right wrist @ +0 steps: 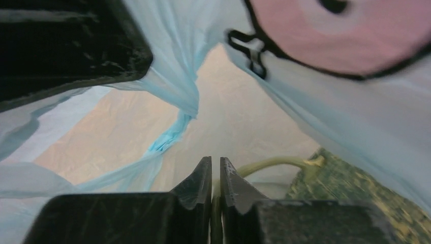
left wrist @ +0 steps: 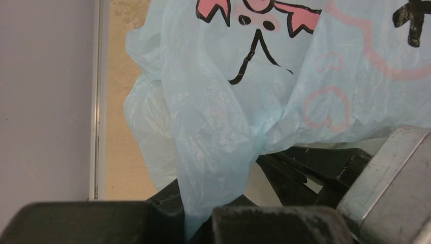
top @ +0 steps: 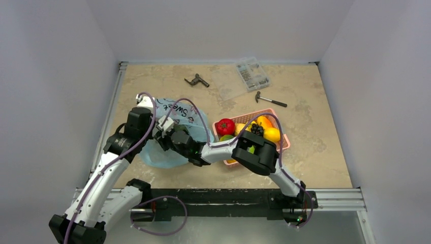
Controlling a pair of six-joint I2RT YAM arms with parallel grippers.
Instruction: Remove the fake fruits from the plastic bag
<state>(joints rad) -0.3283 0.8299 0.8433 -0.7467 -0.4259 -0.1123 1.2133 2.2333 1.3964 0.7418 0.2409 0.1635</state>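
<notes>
My right claw [right wrist: 215, 175] is clenched on the stem of the big grey-green netted plastic melon [right wrist: 356, 198], inside the thin pale-blue plastic bag [left wrist: 213, 117]. My left claw [left wrist: 201, 223] pinches a bag fold. Next, I judge, a steady pull outward. 1 red tomato-like ball [top: 224, 126] already sits in the pink slatted basket [top: 285, 142].
</notes>
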